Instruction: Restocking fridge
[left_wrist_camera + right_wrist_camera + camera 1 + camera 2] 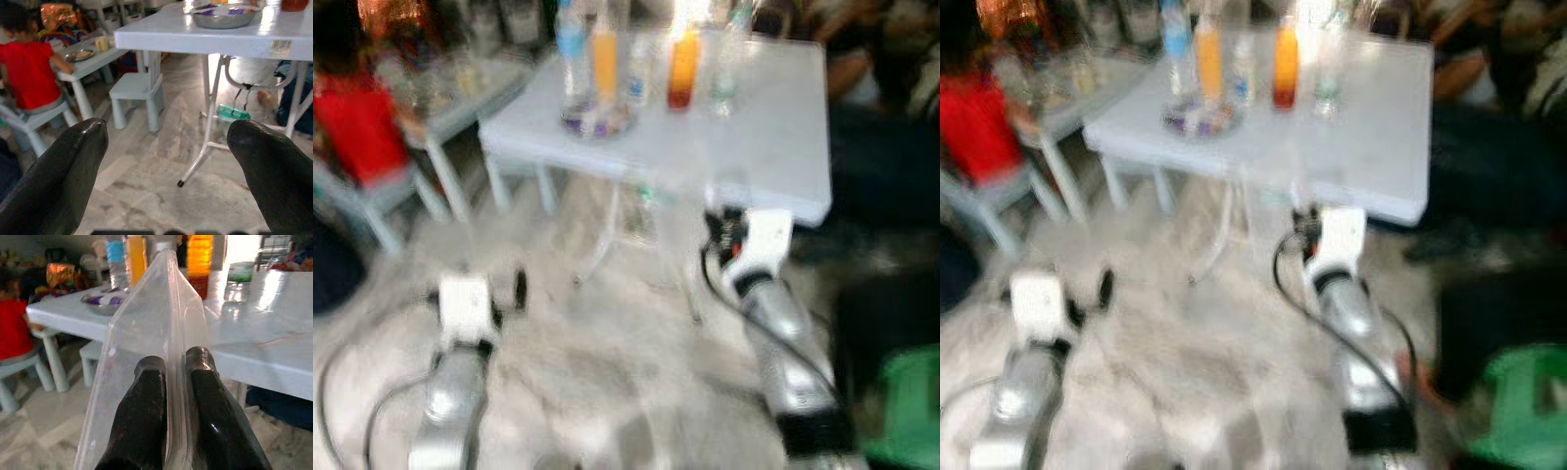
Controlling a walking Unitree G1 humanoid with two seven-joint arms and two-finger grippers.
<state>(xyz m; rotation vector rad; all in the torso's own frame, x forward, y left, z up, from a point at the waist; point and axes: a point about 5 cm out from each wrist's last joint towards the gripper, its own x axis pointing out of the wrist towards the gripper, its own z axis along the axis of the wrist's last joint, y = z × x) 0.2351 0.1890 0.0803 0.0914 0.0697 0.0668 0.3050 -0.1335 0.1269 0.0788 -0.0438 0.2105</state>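
The head views are blurred. The right gripper (171,369) is reaching forward toward the near edge of a pale blue table (773,147), and its two black fingers (146,396) are pinching a clear plastic container (156,333) between them. The container's thin wall is running straight up from between the fingertips, rising edge-on above them and spreading down on the robot's left side of the gripper. In the left eye view the same container (636,211) is showing as a faint clear shape just left of the right wrist, hanging in front of the table's near edge and below the tabletop.

The left gripper (166,142) is hanging lower and nearer, over the marble floor (607,362), with its fingers spread wide apart and nothing between them.

On the far left part of the table a metal plate (222,14) is sitting, with bottles standing near it: a clear one with a blue label (571,49), an orange one (604,59) and another orange one with a red bottom (682,64) further right. A green bottle (234,112) is lying on the floor under the table, beside its white metal legs. To the left a person in a red shirt (29,73) is sitting at a smaller low table (88,61), and a pale stool (137,95) is standing between the two tables. A green object (911,401) is sitting on the floor at the near right.
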